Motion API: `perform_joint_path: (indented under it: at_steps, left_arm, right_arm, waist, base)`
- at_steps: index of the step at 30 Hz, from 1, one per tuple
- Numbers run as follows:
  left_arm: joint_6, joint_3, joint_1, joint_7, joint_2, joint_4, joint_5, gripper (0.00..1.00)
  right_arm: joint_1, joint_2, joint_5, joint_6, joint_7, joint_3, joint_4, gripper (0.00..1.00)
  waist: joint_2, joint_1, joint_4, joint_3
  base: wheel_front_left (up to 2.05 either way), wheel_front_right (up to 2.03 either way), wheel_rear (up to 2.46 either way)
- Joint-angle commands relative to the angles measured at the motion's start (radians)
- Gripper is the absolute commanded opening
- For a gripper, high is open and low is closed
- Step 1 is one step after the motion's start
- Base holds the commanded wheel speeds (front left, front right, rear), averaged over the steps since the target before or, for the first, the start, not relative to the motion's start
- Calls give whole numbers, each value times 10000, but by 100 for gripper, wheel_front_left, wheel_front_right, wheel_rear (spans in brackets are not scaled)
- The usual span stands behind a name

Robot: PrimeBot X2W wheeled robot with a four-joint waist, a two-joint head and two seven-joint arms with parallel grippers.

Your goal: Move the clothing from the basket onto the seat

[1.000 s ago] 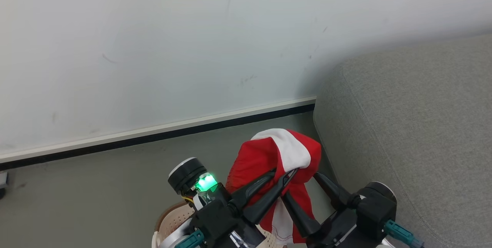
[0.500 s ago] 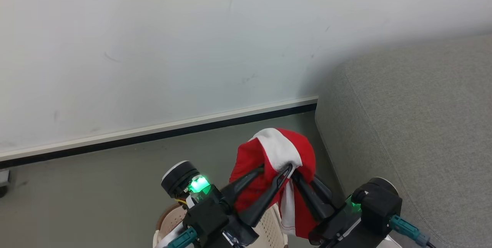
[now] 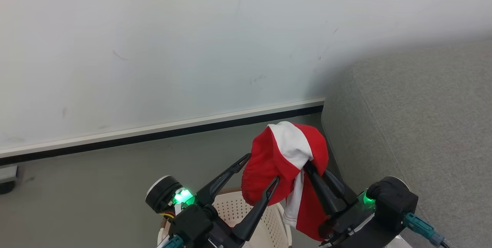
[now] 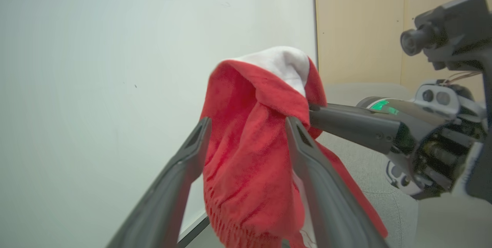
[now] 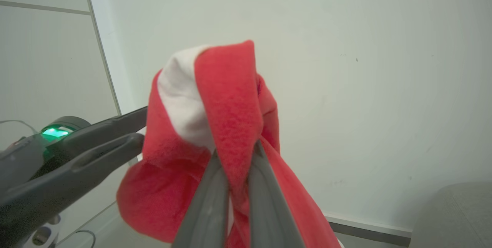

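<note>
Because the clothing (image 3: 286, 167) hangs just beyond the left end of the seat (image 3: 415, 125), not over it, the head view suggests a sideways swing toward the seat before any release. There the right gripper (image 3: 313, 169) is pinched on the white panel, the left gripper (image 3: 262, 168) has its 2 fingers spread with red cloth between them, and the basket (image 3: 238, 209) sits low, left of the seat. In the left wrist view those spread fingers flank the cloth loosely; drawing that arm away from the seat first should avoid a snag. In the right wrist view the 2 fingers clamp a fold; carry the trailing hem above the seat's edge.
</note>
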Motion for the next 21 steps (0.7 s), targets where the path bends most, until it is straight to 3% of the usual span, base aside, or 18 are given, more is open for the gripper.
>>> perform_joint_path:
  at_steps: [1, 9, 21]
  left_arm:
    - [8, 41, 129, -48, 75, 32, 60, 100]
    - [-101, 38, 213, -48, 114, 156, 97, 100]
    - [-219, -238, -437, -46, 129, 342, 269, 100]
  right_arm:
    - [94, 32, -80, 4, -20, -53, -41, 0]
    - [64, 58, -209, 4, -20, -420, -169, 0]
    - [-70, 223, -463, 4, -20, -1143, -570, 0]
  waist:
    - [-1, 0, 30, 24]
    - [-1, 0, -294, 271]
    - [-1, 0, -1901, 1065]
  base:
    - [0, 0, 0]
    - [0, 0, 0]
    - [0, 0, 0]
